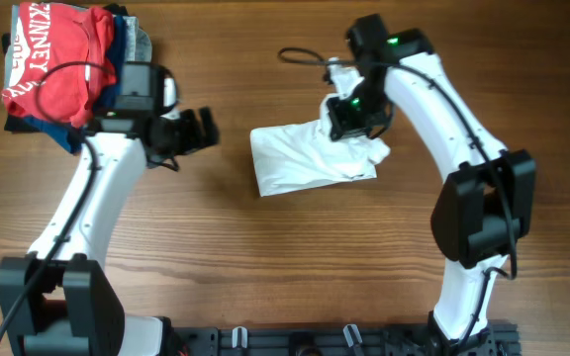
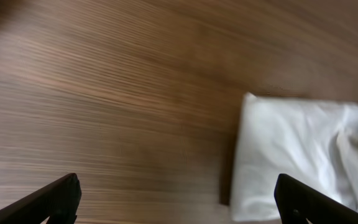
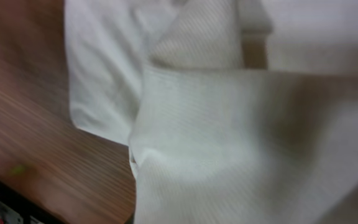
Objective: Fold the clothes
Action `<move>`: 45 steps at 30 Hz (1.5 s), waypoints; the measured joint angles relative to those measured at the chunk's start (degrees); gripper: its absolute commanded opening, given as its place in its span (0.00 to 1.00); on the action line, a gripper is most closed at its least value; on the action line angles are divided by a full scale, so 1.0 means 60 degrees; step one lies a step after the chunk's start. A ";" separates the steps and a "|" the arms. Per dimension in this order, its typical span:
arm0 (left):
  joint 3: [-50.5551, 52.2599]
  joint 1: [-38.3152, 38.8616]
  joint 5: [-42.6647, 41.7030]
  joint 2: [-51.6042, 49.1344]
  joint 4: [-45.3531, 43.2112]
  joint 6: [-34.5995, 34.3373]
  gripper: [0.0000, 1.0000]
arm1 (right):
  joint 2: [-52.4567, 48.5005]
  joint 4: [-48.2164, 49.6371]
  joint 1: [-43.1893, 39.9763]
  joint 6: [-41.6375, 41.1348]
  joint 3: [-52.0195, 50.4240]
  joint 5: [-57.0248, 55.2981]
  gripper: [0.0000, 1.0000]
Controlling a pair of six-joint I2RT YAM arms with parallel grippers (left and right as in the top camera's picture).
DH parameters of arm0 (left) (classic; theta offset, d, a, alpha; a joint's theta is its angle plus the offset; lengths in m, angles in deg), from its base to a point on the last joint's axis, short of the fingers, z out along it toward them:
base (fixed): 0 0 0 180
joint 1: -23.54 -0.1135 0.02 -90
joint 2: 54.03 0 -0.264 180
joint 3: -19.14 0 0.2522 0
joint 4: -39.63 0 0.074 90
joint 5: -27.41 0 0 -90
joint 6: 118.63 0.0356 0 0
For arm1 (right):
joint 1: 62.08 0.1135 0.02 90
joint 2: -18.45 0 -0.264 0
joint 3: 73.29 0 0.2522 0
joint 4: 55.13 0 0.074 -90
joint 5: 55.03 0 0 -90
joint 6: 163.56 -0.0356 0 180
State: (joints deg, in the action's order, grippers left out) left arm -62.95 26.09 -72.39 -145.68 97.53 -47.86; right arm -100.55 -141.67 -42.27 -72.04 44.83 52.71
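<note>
You've got a red T-shirt (image 1: 59,77) topping folded navy and grey garments (image 1: 135,42), far-left on the wooden table (image 1: 265,257).

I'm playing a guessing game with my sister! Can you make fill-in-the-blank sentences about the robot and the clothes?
The T-shirt in the middle of the table is ___.
The left claw is ___ and holds nothing.
The top garment of the corner pile is ___.
The table is made of ___.
Missing words: white; open; red; wood.

Wooden table (image 1: 265,259): white T-shirt (image 1: 295,163), garment pile (image 1: 57,71).
</note>
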 measured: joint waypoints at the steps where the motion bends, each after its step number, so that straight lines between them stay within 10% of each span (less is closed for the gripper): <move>1: 0.0000 -0.0146 0.0062 0.0000 0.0000 -0.0015 1.00 | 0.0000 0.0004 0.0120 -0.0029 0.0000 0.0004 0.04; 4: 0.0000 -0.0656 0.0168 0.0000 0.0000 -0.0073 1.00 | 0.0000 0.0113 0.0419 -0.0127 0.0000 0.0000 0.06; 9: 0.0000 -0.1089 0.0240 0.0000 -0.0004 -0.0076 0.99 | 0.0000 0.0481 0.0761 -0.0357 0.0000 0.0055 0.57; 12: 0.0000 -0.1137 0.0244 0.0000 0.0000 -0.0076 1.00 | 0.0000 0.0583 0.0987 -0.0346 0.0000 0.0321 0.70; 45: 0.0000 -0.2131 0.1184 0.0000 -0.0109 -0.0073 1.00 | -0.0004 0.2051 0.0936 0.1887 -0.0342 -0.0386 0.81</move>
State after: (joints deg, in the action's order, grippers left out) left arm -62.95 13.30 -65.29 -145.68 96.88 -48.29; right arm -100.57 -129.36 -36.65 -60.72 42.78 50.39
